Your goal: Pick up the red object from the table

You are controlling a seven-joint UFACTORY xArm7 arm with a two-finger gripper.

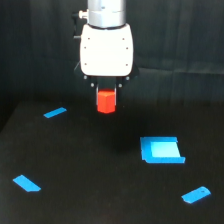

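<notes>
The red object [106, 102] is a small red-orange block held between the dark fingers of my gripper [106, 96], below the white gripper body. It hangs above the black table [90, 165], clear of the surface as far as I can tell. The gripper is shut on it; its upper part is hidden between the fingers. The block sits in the upper middle of the exterior view.
Flat blue pieces lie on the table: a thin one [55, 113] at the left, one [27, 183] at the lower left, a larger squarish one [161, 150] at the right, and one [196, 194] at the lower right.
</notes>
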